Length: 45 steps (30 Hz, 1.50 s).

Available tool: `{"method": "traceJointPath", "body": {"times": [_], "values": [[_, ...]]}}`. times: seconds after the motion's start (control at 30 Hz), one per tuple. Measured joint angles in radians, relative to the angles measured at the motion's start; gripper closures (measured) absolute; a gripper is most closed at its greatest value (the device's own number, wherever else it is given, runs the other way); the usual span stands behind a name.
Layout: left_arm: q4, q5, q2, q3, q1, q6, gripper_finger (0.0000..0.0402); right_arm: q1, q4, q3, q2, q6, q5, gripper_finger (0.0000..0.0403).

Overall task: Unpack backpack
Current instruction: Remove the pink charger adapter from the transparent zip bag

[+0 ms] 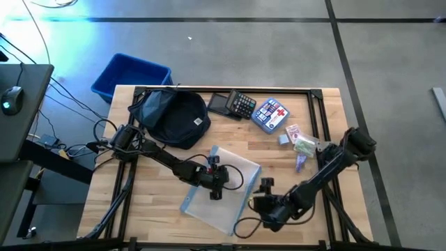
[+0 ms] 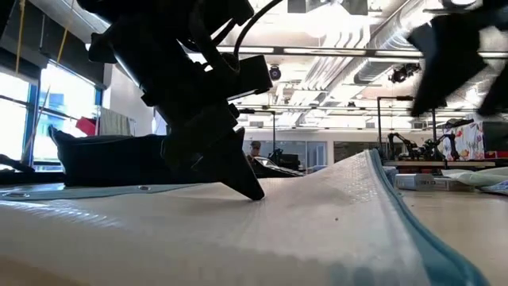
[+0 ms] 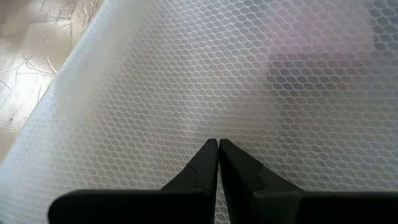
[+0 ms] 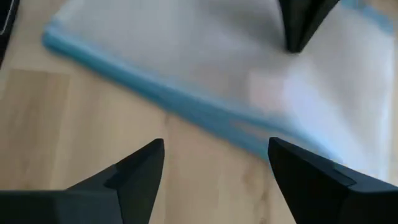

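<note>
The backpack [image 1: 174, 117] lies at the table's [image 1: 160, 209] far left, with the mesh pouch [image 1: 233, 192] nearer centre.

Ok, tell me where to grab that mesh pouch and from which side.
Take the mesh pouch by its blue-trimmed edge nearest the right hand, coming in low from that side: it lies flat, the left hand pins its middle, and the low view shows that edge lifted slightly.
</note>
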Motion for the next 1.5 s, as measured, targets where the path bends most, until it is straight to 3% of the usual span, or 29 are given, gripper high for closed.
{"method": "traceJointPath", "body": {"times": [0.2,0.37,0.53,1.0,1.13,1.3,1.5], "values": [[0.007,0.001,0.001,-0.001,0.0,0.009,0.0401,-0.056,0.247,-0.258,-0.003,0.132,0.066,0.016],[0.041,0.001,0.001,-0.003,0.0,0.03,0.0401,-0.107,0.632,-0.378,-0.004,-0.022,0.054,0.017],[0.064,0.003,0.003,-0.003,0.002,0.061,0.0401,-0.157,0.815,-0.427,-0.005,-0.115,0.054,0.0166],[0.122,0.018,0.005,-0.005,0.005,0.089,0.0401,-0.242,0.91,-0.427,0.055,-0.164,-0.173,0.0088],[0.092,0.007,0.005,-0.002,0.005,0.084,0.0401,-0.24,0.912,-0.427,0.058,-0.172,-0.172,0.0104],[0.019,-0.053,0.002,0.0,0.004,0.047,0.0402,-0.228,0.899,-0.427,0.058,-0.19,-0.121,0.016],[-0.057,-0.078,0.0,0.001,0.004,0.025,0.0402,-0.227,0.872,-0.425,0.049,-0.177,-0.17,0.0161]]}}
